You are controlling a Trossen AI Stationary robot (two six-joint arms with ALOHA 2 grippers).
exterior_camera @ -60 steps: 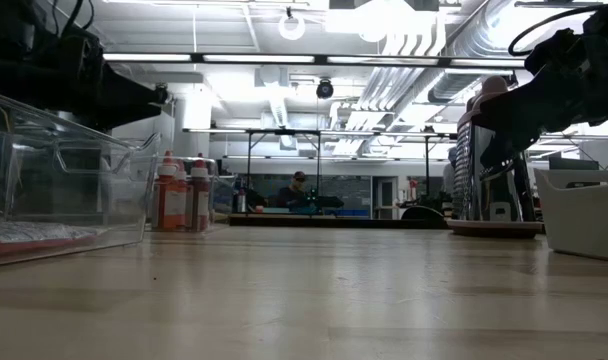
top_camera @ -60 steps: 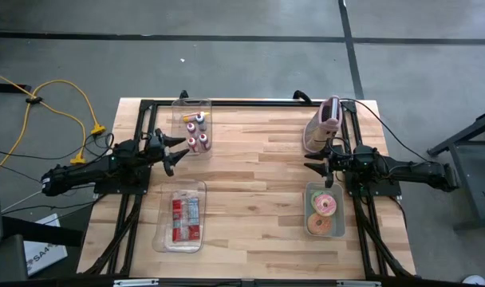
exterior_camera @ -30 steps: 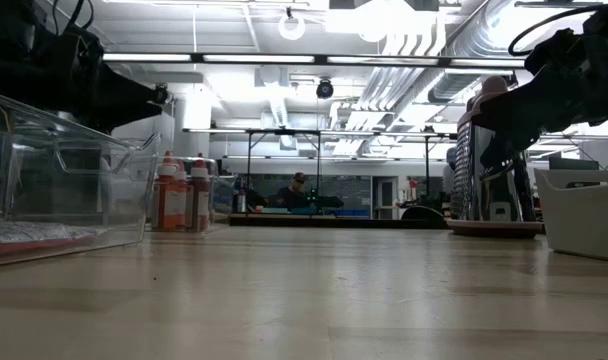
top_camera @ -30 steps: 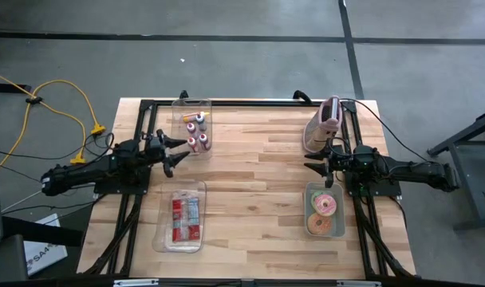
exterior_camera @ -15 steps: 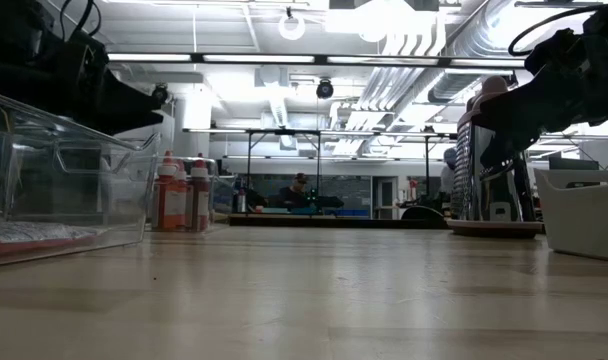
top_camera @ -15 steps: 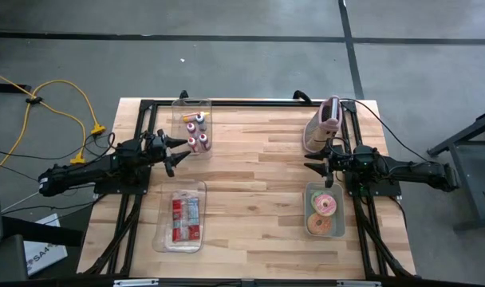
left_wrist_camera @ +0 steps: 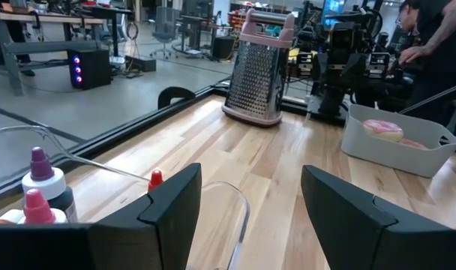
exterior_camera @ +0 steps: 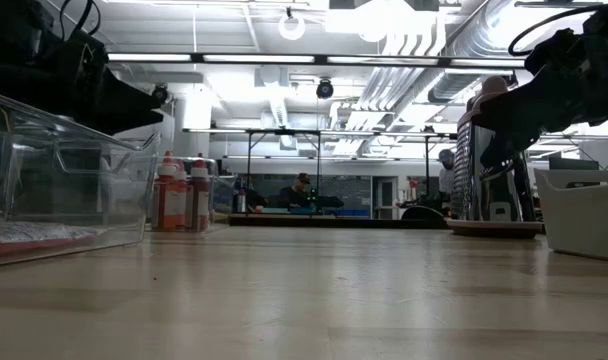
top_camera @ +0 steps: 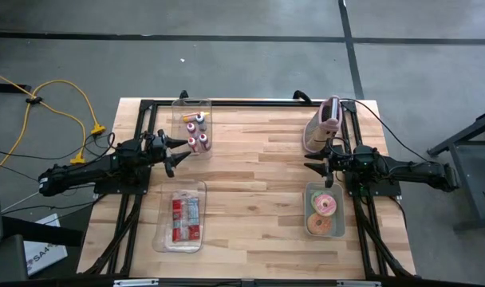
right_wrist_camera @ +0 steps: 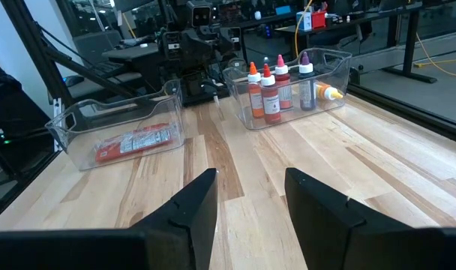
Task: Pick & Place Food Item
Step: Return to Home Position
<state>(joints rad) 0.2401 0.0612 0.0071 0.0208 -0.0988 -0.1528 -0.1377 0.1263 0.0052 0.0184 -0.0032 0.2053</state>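
Two doughnuts, one pink (top_camera: 325,205) and one brown (top_camera: 320,224), lie in a pale bin (top_camera: 309,209) at the table's right side; the left wrist view shows the pink one (left_wrist_camera: 382,129) too. A red and white food packet (top_camera: 184,217) lies flat in a clear bin (top_camera: 165,239) at the near left. My left gripper (top_camera: 179,155) hovers open at the left edge, beside the bottle bin. My right gripper (top_camera: 318,172) hovers open just beyond the doughnut bin's far end. Neither has anything between its fingers.
A clear bin of small sauce bottles (top_camera: 193,127) stands at the far left. A metal box grater with a pink top (top_camera: 326,126) stands upright at the far right. Bare wood stretches across the table's middle (top_camera: 254,183). People are in the room beyond the table.
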